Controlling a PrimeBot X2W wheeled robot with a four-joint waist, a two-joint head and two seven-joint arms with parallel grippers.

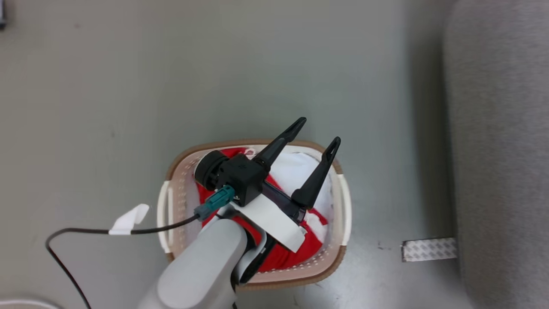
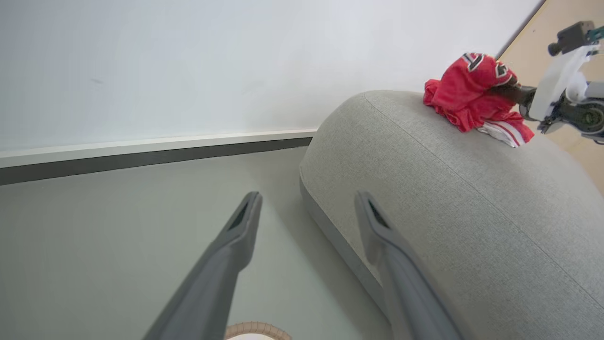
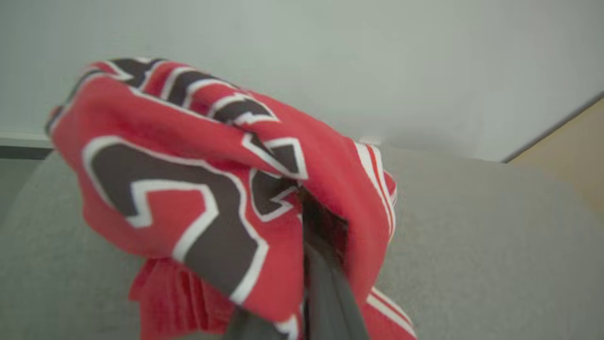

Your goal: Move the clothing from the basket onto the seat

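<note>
A: Clothing (image 1: 296,253) in the basket (image 1: 346,210)?
B: Red garments beside white fabric (image 1: 296,171), below the left fingers (image 1: 281,139), spread wide and empty.
A: And rightward?
B: Right fingers (image 3: 325,283) pinch a red jersey (image 3: 188,189), lettered black-and-white, resting on the grey seat (image 2: 472,212).

- right pincer (image 3: 325,269): dark fingers pressed together, tips buried in fabric.
- red jersey (image 3: 188,189): bunched, black numerals outlined white, gripped over the seat.
- light-grey seat (image 3: 495,245): beneath; pale wall (image 3: 377,56) behind.
</note>
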